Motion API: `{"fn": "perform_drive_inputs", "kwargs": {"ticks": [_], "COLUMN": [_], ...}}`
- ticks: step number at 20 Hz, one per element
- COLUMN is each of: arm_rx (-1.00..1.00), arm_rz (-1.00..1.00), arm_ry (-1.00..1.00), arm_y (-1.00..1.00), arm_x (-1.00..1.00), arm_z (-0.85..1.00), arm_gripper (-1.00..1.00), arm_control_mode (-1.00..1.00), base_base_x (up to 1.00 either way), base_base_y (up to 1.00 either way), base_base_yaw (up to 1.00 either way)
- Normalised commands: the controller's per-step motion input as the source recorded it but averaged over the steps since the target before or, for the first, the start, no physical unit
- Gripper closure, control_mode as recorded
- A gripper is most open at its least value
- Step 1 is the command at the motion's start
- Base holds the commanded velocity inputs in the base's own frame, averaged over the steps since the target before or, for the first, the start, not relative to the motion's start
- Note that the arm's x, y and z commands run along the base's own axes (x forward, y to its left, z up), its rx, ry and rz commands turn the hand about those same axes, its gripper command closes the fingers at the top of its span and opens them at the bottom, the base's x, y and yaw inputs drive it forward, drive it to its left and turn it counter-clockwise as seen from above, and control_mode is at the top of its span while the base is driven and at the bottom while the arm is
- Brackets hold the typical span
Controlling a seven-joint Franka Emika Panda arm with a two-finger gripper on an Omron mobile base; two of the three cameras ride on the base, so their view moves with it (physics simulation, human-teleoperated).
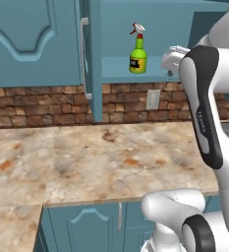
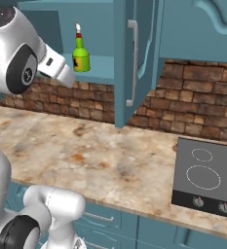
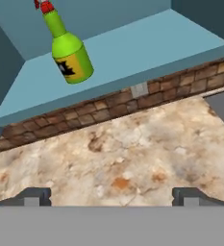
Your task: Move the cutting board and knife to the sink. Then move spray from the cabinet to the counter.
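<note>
**On the cabinet shelf: spray upright, hand not yet around it**

On the pale blue shelf of the cabinet (image 1: 135, 76), near its front lip, stands the spray (image 1: 138, 54), upright, red-and-white trigger head on top, dark yellow-marked label facing out. Just beside the spray, on its right in the left base view, hovers the hand (image 3: 112, 196), apart from the bottle and touching nothing. Spread wide, with both dark fingertips (image 3: 34, 196) far apart and nothing between them.

Left of the spray hangs the open cabinet door (image 1: 89, 54), swung out over the surface (image 1: 111, 157). Below the spray runs a brick backsplash with a wall outlet (image 1: 153, 99). Farther out from the spray, to the right along the surface, sits a cooktop (image 2: 207, 177).

Likely troubles from here, judged and not seen:
- Tipping the spray: a narrow, tall bottle close to the shelf lip; a nudge from one fingertip before the other closes could topple it off onto the surface below.
- Closing on the slim neck or trigger head rather than the wider body, giving a loose hold and a slip on the way down.
- Striking the shelf edge with the lower fingertip while reaching in.
- Brushing the open door left of the spray during the carry-out.

No cutting board, knife or sink near the spray here.
</note>
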Motion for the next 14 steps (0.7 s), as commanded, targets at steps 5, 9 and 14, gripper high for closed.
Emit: {"fn": "perform_drive_inputs", "kwargs": {"ticks": [5,9,14], "arm_rx": [0.05,0.0,-0.1], "arm_rz": [0.0,-0.1,-0.06], "arm_ry": [-0.41,-0.2,-0.07], "arm_y": [0.01,0.35,0.46], "arm_x": [0.01,0.33,0.46], "arm_z": [0.08,0.1,0.42], "arm_gripper": [-1.0,-1.0,-1.0], "arm_control_mode": [-1.0,-1.0,-1.0], "base_base_x": [0.0,0.0,0.0], "base_base_y": [0.0,0.0,0.0], "base_base_yaw": [0.0,0.0,0.0]}}
